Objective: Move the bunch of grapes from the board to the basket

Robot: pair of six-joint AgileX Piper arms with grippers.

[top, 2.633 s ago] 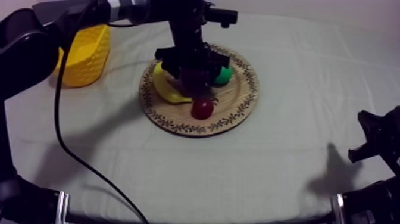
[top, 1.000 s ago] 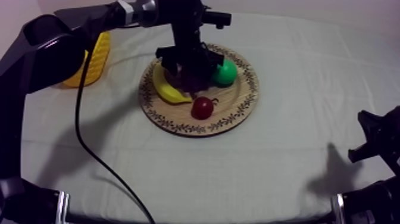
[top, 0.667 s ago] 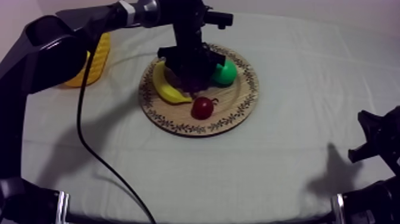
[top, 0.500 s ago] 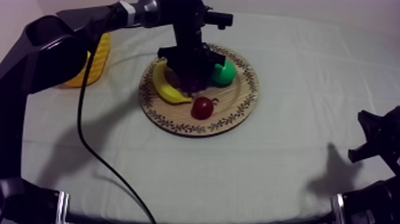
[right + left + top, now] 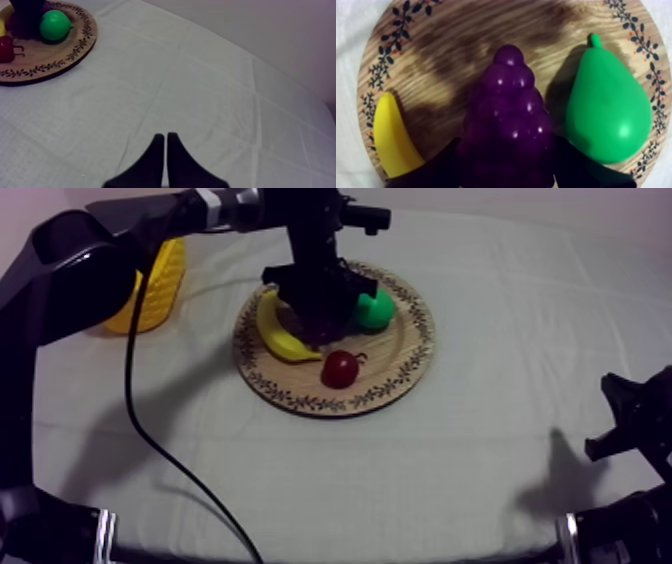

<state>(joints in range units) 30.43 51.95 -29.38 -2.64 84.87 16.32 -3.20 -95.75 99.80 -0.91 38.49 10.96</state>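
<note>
Since 2.6 s ago: left gripper (image 5: 318, 314) has dropped lower over the wooden board (image 5: 400, 364), and the left arm's elbow has shifted at the far left of the table. Fruit, board, basket and right arm sit as they did.

Left gripper: black fingers (image 5: 443, 166) spread as wide as the bunch of grapes (image 5: 508, 115), one against each flank of its broad end. As far as the wrist view shows, both fingers touch the purple berries, so the bunch is gripped. The bunch lies on the board near its middle, narrow tip pointing away from the gripper.

Neighbours on the board: green pear (image 5: 606, 110) just beside the bunch on one side, stalk end away from the gripper; banana (image 5: 393, 137) on the other side, near the rim. Small red fruit (image 5: 340, 369) sits apart from these, toward the board's near edge. Rim pattern: dark leaf sprigs, with small red dots.

Yellow basket (image 5: 155, 288) stands on the grey-white cloth (image 5: 450, 478) at the left, well apart from the board.

Right gripper (image 5: 166, 136): fingers together in a narrow wedge, holding nothing, over bare cloth well away from the board.
</note>
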